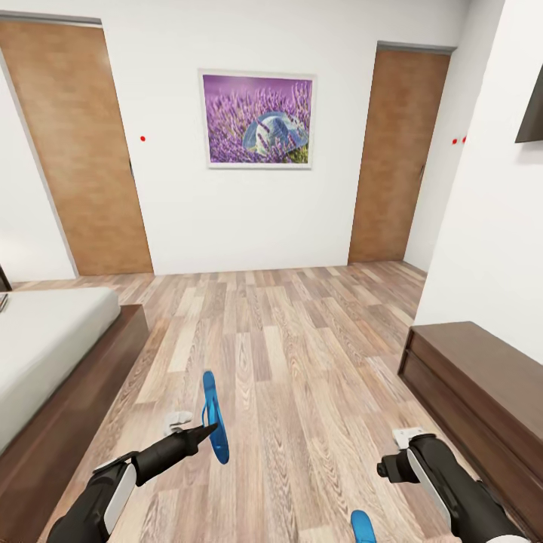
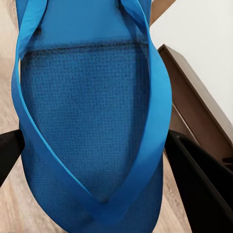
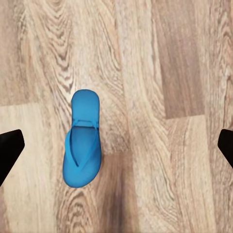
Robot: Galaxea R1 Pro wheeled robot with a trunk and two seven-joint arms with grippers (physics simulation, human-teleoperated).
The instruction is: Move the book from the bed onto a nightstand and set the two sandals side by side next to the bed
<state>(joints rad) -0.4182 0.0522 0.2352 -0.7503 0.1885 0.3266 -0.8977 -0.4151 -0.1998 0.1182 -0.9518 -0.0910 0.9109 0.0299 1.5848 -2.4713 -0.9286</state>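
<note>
Head view: one blue sandal (image 1: 214, 416) is hanging on edge in the left gripper (image 1: 205, 433), jaws pinching it, above the wood floor (image 1: 302, 354). Left wrist view: its sole and strap (image 2: 87, 145) are sitting between the dark fingers (image 2: 204, 189). Second sandal (image 3: 83, 145) is lying flat on the floor under the right gripper (image 3: 116, 148), jaws spread wide. Bed (image 1: 45, 354) is sitting left, a dark low bench (image 1: 475, 385) right.

One blue sandal (image 1: 213, 417) hangs edge-up in the left claw (image 1: 202, 432); the other sandal (image 3: 83, 139) lies flat.
</note>
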